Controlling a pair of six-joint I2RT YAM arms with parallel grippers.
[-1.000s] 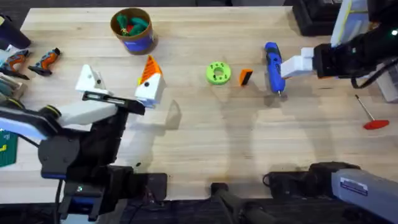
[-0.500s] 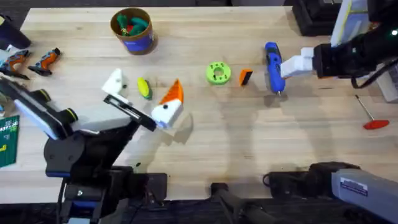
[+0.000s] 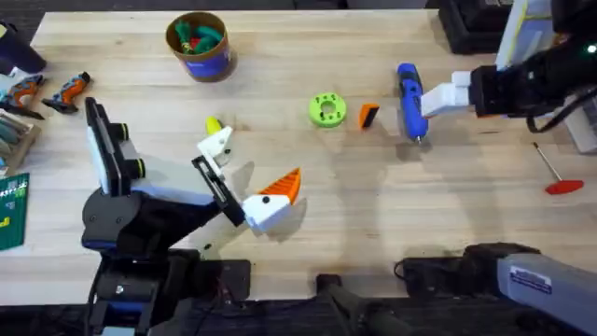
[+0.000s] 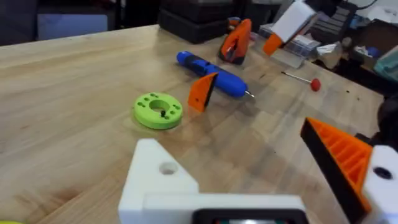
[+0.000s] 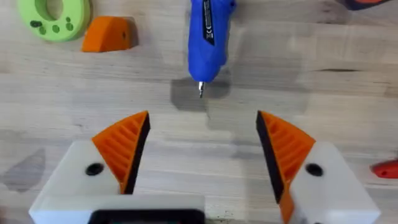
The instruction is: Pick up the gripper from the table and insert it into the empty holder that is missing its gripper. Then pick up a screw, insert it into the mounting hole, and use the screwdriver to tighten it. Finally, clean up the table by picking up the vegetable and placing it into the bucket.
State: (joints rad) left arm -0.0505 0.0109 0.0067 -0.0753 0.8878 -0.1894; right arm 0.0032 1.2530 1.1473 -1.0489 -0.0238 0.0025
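A small printed label with a CE mark is seen on the blue screwdriver (image 5: pixel 207 36). Its other print is too small to be read. Illegible white lettering is carried by a green card (image 3: pixel 11 210) at the table's left edge.

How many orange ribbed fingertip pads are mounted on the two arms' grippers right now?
3. Two on the right gripper, one per finger. One on the left gripper; its other mount, the holder, is bare. The loose pad lies by the screwdriver.
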